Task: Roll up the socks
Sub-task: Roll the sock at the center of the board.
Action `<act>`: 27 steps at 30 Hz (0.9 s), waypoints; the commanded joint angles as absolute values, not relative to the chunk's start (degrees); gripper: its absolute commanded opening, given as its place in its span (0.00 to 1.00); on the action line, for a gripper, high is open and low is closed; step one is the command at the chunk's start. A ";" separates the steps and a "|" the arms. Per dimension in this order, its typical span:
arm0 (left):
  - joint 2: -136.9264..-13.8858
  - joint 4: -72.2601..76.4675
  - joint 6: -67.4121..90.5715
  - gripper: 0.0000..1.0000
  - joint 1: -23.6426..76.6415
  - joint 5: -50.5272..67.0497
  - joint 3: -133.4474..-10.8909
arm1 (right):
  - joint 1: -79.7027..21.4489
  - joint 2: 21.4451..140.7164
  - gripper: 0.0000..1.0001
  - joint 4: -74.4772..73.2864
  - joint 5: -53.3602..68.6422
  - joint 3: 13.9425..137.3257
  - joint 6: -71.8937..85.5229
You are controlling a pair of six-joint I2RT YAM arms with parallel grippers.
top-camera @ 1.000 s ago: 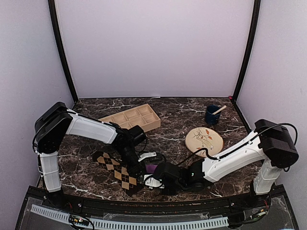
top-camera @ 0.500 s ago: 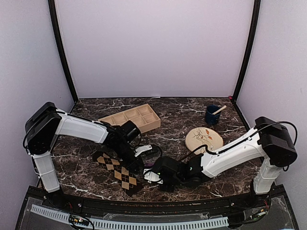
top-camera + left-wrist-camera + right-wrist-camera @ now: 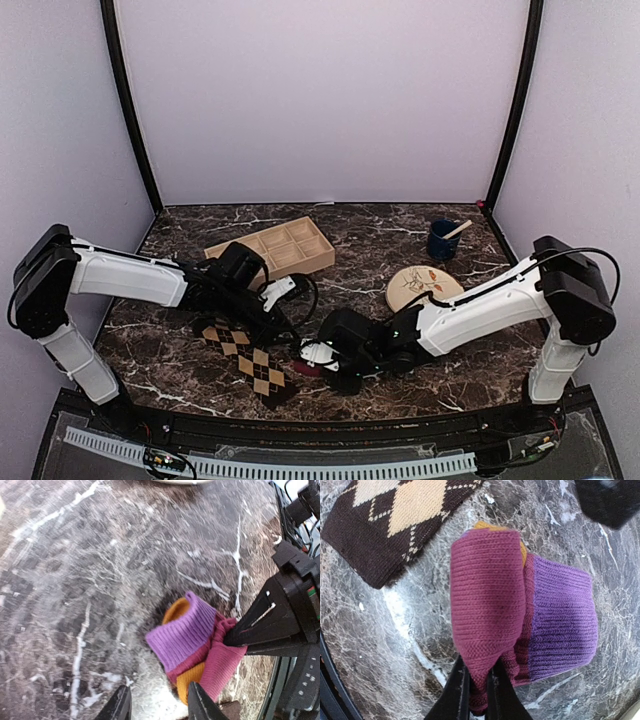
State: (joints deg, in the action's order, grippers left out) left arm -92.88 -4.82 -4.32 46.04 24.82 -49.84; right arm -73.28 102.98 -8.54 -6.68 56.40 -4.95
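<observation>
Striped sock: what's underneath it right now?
Only marble table shows around the striped sock, pinched at its maroon edge by the right fingers. An orange fold peeks out at its far edge. The argyle sock lies apart, not under. Directly below is covered.

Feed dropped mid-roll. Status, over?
Right hand shut on bunched striped sock. Left hand open, empty. Argyle sock flat beside it, unrolled. Nothing blocking.

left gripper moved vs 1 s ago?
Yes. In the top view the left gripper has backed away from the table's near edge, up and left toward the wooden tray, which has stayed put.
</observation>
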 commanded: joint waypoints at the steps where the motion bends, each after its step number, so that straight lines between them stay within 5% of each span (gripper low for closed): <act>1: -89.07 1.00 -2.10 0.41 45.74 20.75 -46.74 | -71.97 104.55 0.00 -12.02 -0.56 57.58 -1.24; 27: -83.07 8.13 -4.57 0.41 52.59 11.00 -38.78 | -58.53 106.16 0.00 -11.81 30.18 56.37 10.33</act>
